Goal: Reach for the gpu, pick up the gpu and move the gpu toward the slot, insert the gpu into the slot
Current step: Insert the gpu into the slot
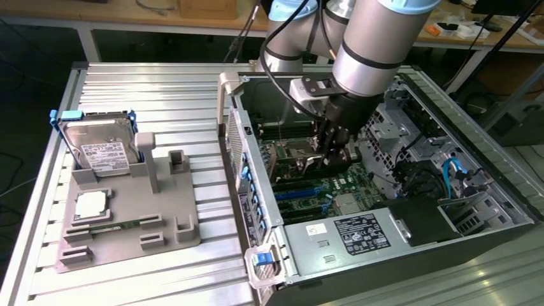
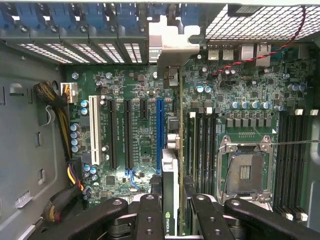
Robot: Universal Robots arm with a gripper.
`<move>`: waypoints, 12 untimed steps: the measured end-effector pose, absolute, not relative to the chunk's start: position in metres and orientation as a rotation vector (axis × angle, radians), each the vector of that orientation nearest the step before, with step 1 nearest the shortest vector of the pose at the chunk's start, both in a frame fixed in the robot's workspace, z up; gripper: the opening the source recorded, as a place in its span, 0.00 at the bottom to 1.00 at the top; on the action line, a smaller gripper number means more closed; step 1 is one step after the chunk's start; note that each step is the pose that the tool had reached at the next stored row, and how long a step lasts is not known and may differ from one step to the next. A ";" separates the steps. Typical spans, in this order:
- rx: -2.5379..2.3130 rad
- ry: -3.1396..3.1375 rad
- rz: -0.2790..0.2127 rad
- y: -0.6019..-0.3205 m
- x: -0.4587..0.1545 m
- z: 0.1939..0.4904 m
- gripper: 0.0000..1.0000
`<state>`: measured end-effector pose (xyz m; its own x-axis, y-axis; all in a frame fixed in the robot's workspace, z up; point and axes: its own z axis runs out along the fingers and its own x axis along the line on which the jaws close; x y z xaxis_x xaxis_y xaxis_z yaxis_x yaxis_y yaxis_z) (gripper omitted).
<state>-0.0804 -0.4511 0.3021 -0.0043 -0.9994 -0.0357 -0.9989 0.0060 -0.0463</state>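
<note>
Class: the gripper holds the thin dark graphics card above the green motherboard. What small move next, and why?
Probably a sideways shift, away from the black memory strips. The gripper clamps the thin dark gpu card edge-down, but its edge sits beside the long bright blue slot, not over it.

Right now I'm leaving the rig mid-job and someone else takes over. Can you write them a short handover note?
Grip: the gripper is shut on the gpu, inside the open computer case.
Position: the gpu is held edge-on over the motherboard, parallel to the slot and close beside it, metal bracket toward the case's rear openings.
Done: reach, pick-up, carry to the slot.
Left: insertion. The slot shows bare along its length and the card is not seated.
</note>
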 end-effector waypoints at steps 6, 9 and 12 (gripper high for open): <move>-2.178 2.186 -0.008 -0.454 -0.083 0.296 0.27; -2.182 2.190 0.001 -0.457 -0.083 0.290 0.27; -2.188 2.197 0.014 -0.458 -0.083 0.287 0.27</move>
